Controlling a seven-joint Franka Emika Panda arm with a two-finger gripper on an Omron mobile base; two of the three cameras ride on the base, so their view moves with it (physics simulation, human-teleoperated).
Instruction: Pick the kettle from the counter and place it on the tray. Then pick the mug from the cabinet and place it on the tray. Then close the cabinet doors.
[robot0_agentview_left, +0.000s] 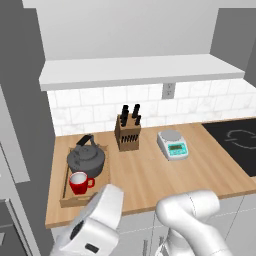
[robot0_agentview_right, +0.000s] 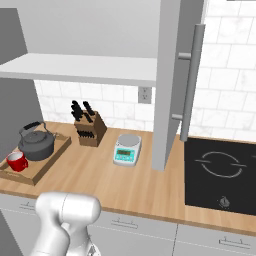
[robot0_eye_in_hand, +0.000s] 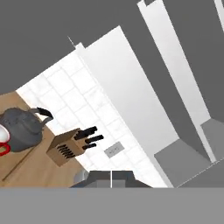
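At the left end of the counter (robot0_agentview_left: 150, 175) sits the tray (robot0_agentview_left: 65, 197), with the kettle (robot0_agentview_left: 86, 157) on its far half and the red mug (robot0_agentview_left: 79, 183) just in front of it, both inside the rim. To the right stands a knife block (robot0_agentview_left: 127, 131) against the tiles, then a small kitchen scale (robot0_agentview_left: 172, 144), and beyond that the black cooktop (robot0_agentview_left: 237, 142). Above, the cabinet (robot0_agentview_left: 135, 70) shelf is exposed, and one cabinet door (robot0_agentview_right: 167, 85) stands swung out with its bar handle showing. The gripper (robot0_eye_in_hand: 111, 176) is raised and tilted, fingers pressed together, holding nothing.
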